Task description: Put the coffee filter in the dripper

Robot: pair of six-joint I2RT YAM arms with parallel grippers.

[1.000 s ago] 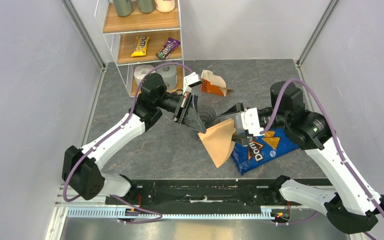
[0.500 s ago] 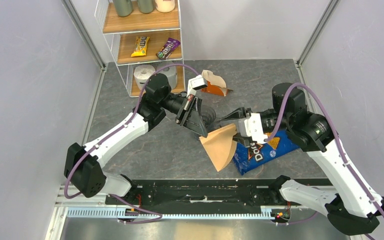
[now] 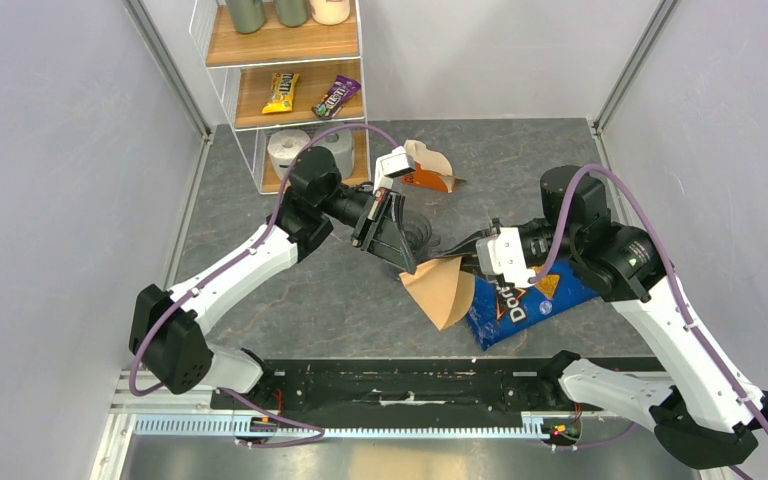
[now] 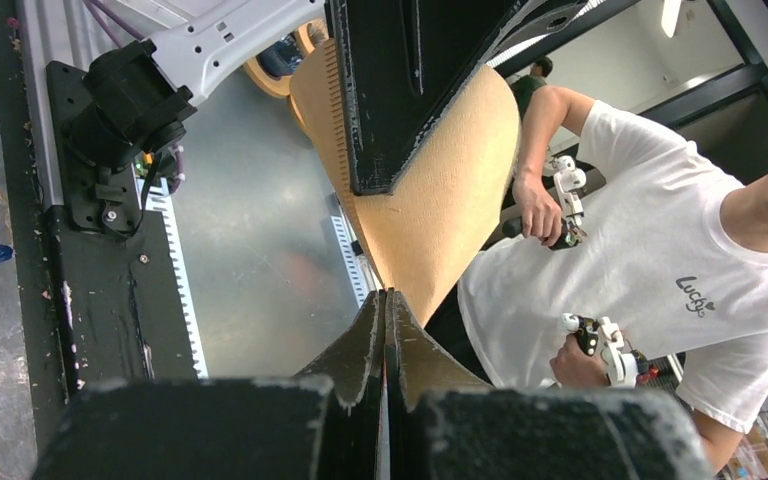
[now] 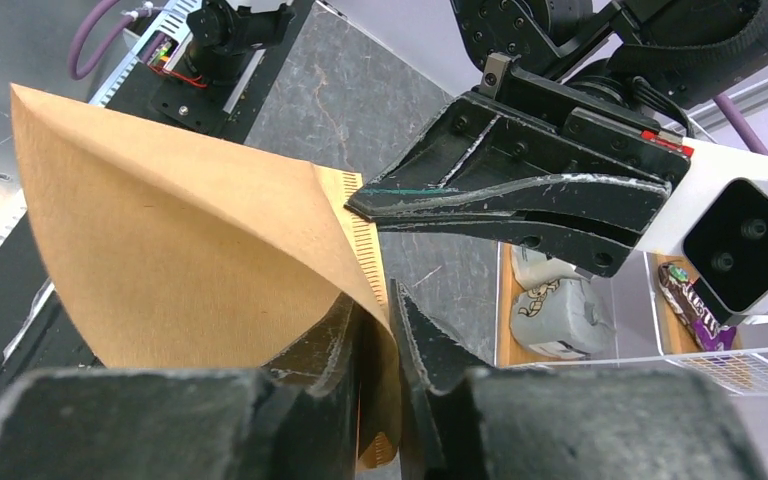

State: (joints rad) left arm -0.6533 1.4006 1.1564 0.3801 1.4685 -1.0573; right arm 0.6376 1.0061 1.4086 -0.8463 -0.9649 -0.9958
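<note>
Nearest us, the coffee filter (image 3: 442, 292) is held clear of the counter (image 3: 320, 290) by 2 hands. Our right hand (image 5: 378, 300) pinches its seamed edge; our left hand (image 4: 385, 295) is clamped on its pointed tip. Just behind sits the dripper (image 3: 425, 240), mostly hidden. We should spread the mouth open, then lower it tip first.

White shells and black joint housings on left arm (image 3: 250, 262) and right arm (image 3: 675, 330) — purple cables (image 3: 340, 127) looped along each. Black wedge fingers (image 5: 520, 200), edges scuffed pale; white camera block (image 5: 740, 235) at the wrist.
</note>
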